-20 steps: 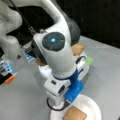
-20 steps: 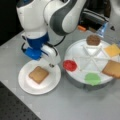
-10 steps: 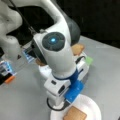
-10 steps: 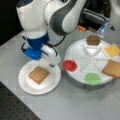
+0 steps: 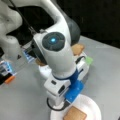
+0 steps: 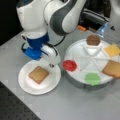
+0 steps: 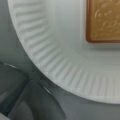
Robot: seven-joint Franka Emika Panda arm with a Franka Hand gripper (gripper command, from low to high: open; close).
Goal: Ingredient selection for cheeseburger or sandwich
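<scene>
One toast-brown bread square [image 6: 38, 74] lies alone on the white paper plate [image 6: 27, 86], with nothing on top of it; it also shows in a front view [image 5: 75, 115] and in the wrist view [image 7: 103, 21]. The other ingredients sit in the divided tray [image 6: 82, 56]: a dark patty [image 6: 93, 39], a cheese square [image 6: 112, 50], a second bread square [image 6: 112, 68], a green piece [image 6: 92, 78] and a red disc [image 6: 70, 65]. My gripper [image 6: 52, 65] hangs over the plate's edge nearest the tray, beside the bread and apart from it. No stacked cheeseburger or sandwich shows.
The arm's white and blue body [image 5: 62, 75] hides most of the tray in a front view. Cables and small boxes [image 5: 8, 72] lie at that view's left. Dark gear [image 6: 95, 17] stands behind the tray. A black perforated board [image 6: 15, 110] borders the table's bottom left.
</scene>
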